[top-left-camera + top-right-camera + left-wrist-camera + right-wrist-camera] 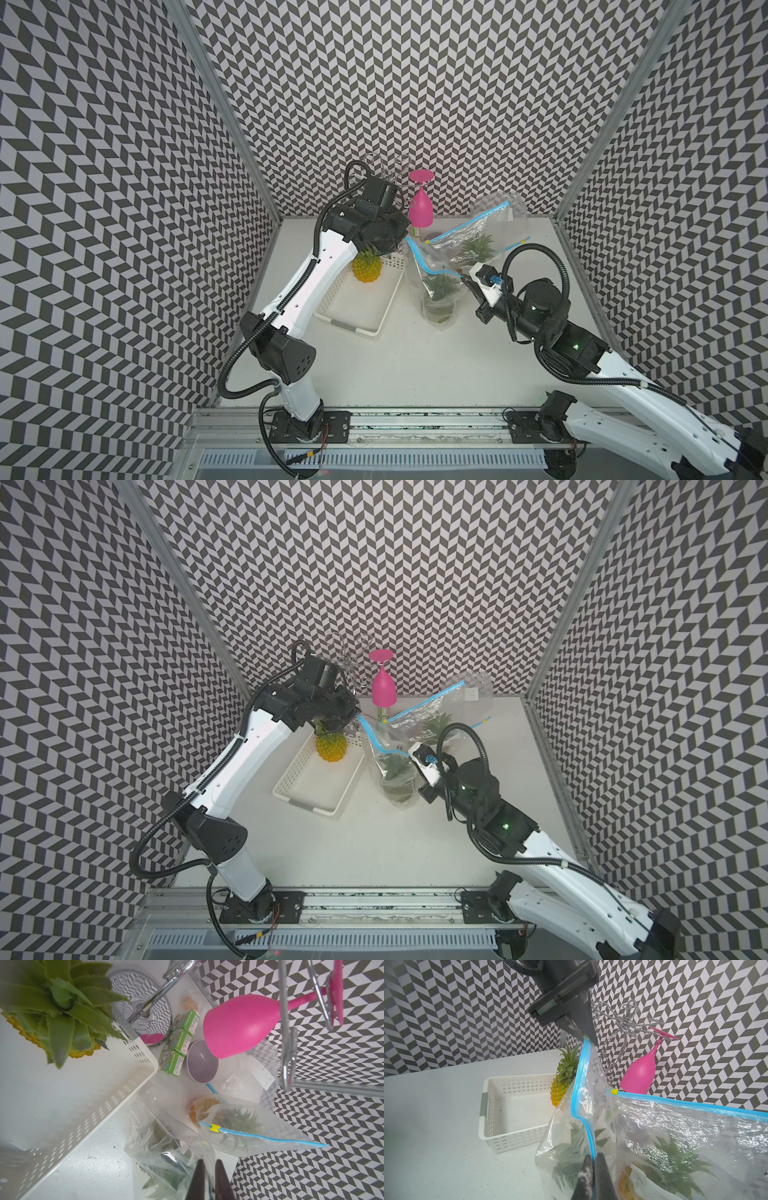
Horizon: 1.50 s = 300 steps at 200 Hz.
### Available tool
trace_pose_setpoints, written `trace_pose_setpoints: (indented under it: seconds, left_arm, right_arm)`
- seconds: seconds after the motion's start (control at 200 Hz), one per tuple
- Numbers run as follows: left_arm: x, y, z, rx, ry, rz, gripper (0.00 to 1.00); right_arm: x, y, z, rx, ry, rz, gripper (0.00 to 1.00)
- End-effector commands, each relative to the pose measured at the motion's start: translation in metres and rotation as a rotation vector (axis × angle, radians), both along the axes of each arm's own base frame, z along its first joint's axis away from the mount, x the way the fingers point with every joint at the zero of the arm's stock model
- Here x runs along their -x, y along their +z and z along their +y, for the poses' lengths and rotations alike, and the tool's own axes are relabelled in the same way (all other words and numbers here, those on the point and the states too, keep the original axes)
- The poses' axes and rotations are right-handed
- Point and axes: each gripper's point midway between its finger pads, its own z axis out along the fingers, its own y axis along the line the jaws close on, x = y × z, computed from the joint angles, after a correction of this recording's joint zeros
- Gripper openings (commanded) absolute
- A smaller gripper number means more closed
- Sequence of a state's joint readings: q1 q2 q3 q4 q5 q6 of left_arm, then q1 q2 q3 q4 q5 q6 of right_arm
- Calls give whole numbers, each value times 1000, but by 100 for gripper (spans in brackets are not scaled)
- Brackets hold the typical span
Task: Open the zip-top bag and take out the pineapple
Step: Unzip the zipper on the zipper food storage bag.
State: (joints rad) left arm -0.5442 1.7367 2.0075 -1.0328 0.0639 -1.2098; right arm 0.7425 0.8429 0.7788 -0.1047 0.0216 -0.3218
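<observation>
The left pincer (pixel 588 1038) shows plainly in both wrist views, pressed together on the top end of the blue zip strip (pixel 576 1084). In both top views its tips are hidden under its own black wrist, just above frame centre. The right pincer (pixel 592 1159) is pinched on the same strip lower down. Between them hangs the zip-top bag (pixel 419 282), clear crinkled film, right of centre, its bottom on the white worktop (pixel 415 365). The pineapple (pixel 441 286) sits inside: its spiky green crown is legible, its fruit blurred by glare. A second bag (pixel 482 230) behind holds another. A loose pineapple (pixel 367 269), its crown partly covered by the arm, stands in the perforated white basket (pixel 353 328).
</observation>
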Motion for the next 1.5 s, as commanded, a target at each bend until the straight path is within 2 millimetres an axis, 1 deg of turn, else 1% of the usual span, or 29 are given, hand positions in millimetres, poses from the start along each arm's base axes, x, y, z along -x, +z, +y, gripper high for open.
trace_pose_setpoints:
  seconds: [0.0,0.09,0.18,0.28,0.37,0.491,0.511,0.571,0.606,0.671,0.716,0.751,0.826,0.951,1.101,1.172,1.237,1.282,1.382,1.437,1.497]
  left_arm:
    - [0,22,12,7,41,-62,0]
    - [0,22,19,4,53,-59,0]
    - [2,17,20,0,53,-47,0]
    - [5,9,16,17,40,-19,0]
    - [8,8,13,32,35,-12,0]
    - [11,11,9,47,30,-7,0]
    - [11,11,9,49,30,-7,0]
    - [13,12,6,52,25,-7,0]
    - [15,12,4,54,22,-3,0]
    - [18,11,-1,57,13,0,0]
    - [20,12,-3,58,9,0,0]
    - [22,11,-5,58,6,3,0]
    - [24,11,-8,55,2,6,0]
    - [27,10,-11,53,-2,7,0]
    - [29,10,-13,53,-7,7,0]
    - [29,11,-13,54,-8,5,0]
    - [29,11,-14,56,-11,4,0]
    - [29,11,-14,55,-13,3,0]
    - [29,12,-15,56,-17,2,0]
    - [29,11,-15,55,-21,2,0]
    - [29,12,-15,53,-21,1,0]
  right_arm:
    - [5,25,-8,-62,-9,-38,0]
    - [15,25,-17,-88,-15,-38,0]
    - [23,23,-23,-115,-13,-30,0]
    - [27,18,-22,-129,3,-5,0]
    - [27,14,-20,-148,10,15,0]
    - [31,15,-17,-166,34,45,0]
    - [31,16,-16,-166,36,50,6]
    - [30,22,-15,-162,35,66,31]
    - [27,29,-14,-160,24,76,41]
    - [19,42,-10,-160,6,99,53]
    - [12,50,-3,-161,2,121,57]
    - [7,55,4,-160,3,143,58]
    - [-5,58,21,-168,9,196,58]
    - [-25,57,47,-179,11,242,50]
    - [-45,48,77,-140,21,297,49]
    - [-54,45,79,-132,-15,289,49]
    - [-61,47,78,-135,-46,268,46]
    - [-64,49,80,-130,-47,263,44]
    - [-69,41,86,-102,-50,287,40]
    - [-72,37,85,-96,-63,285,39]
    - [-73,41,83,-108,-75,272,37]
